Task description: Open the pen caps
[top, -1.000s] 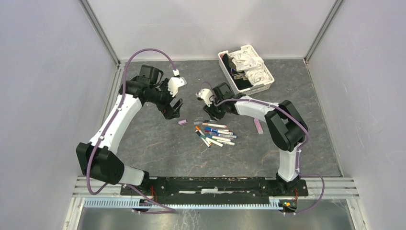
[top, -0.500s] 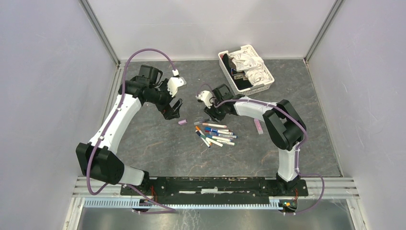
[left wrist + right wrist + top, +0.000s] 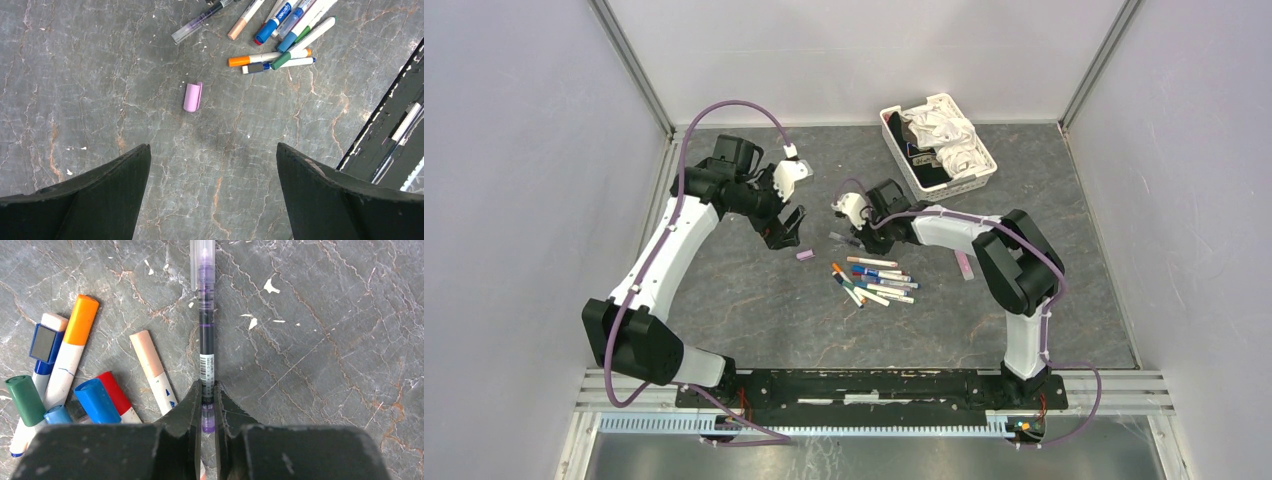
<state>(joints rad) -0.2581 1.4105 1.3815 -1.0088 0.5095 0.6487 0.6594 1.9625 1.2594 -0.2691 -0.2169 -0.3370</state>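
**Gripping the purple pen (image 3: 206,340) for uncapping**

Capped pens (image 3: 876,281) lie heaped nearest the bases. Just beyond them a lilac cap (image 3: 192,97) lies loose below the left gripper (image 3: 212,147), whose fingers stand wide apart. The right gripper (image 3: 207,390) is clamped on the purple pen's tail, with its clear cap (image 3: 202,260) pointing away. Next, I judge, the left must close on that cap and pull.

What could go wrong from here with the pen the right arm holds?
The right gripper pinches the purple pen only at its tail end, so pulling on the clear cap at the far tip could swivel the pen or slip it free. The peach-tipped pen lies beside that gripper and might get dragged along. The open left gripper could knock the loose pink cap below it.
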